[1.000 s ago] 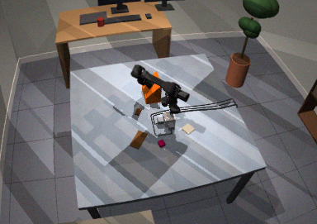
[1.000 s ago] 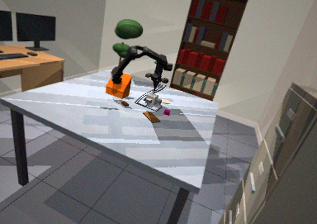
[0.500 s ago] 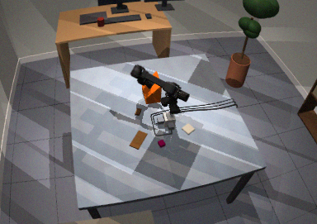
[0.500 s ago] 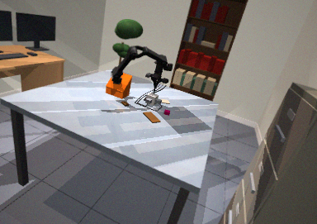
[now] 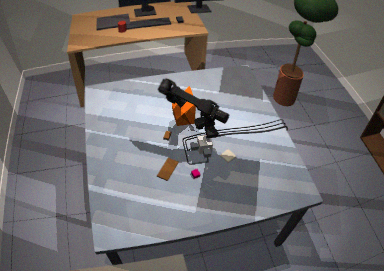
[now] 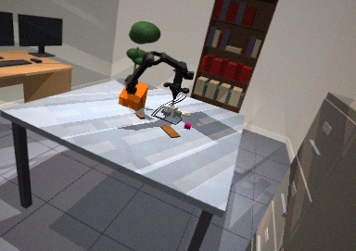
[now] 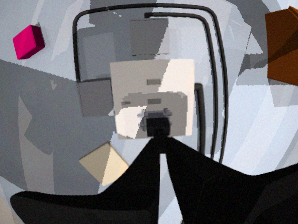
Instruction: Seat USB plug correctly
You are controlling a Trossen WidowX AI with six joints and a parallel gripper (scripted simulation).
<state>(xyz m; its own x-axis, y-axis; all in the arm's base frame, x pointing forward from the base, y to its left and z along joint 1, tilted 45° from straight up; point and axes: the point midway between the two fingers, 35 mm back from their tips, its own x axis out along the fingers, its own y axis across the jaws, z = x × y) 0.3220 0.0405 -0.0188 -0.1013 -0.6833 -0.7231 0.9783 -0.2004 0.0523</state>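
Note:
The pale power cube (image 5: 204,142) (image 6: 171,109) (image 7: 140,72) stands on the table, its top face square in the wrist view, with small dark slots. My gripper (image 5: 213,133) (image 6: 174,101) (image 7: 161,144) is shut on the black USB plug (image 7: 158,126) and points down over the cube. The plug's grey metal end shows just beyond its black body, over the near part of the top face. The fingertips and plug hide the socket area below them. Whether the metal end touches or enters a socket cannot be told.
Grey blocks (image 7: 96,97) (image 7: 149,37) sit at the cube's sides, with black cables (image 5: 250,130) (image 7: 222,75) looping round. Nearby lie a magenta cube (image 5: 195,173) (image 6: 187,126) (image 7: 28,42), a cream block (image 5: 228,155) (image 7: 104,164) and a brown slab (image 5: 167,168) (image 6: 170,131). An orange block (image 5: 184,110) (image 6: 133,96) stands behind.

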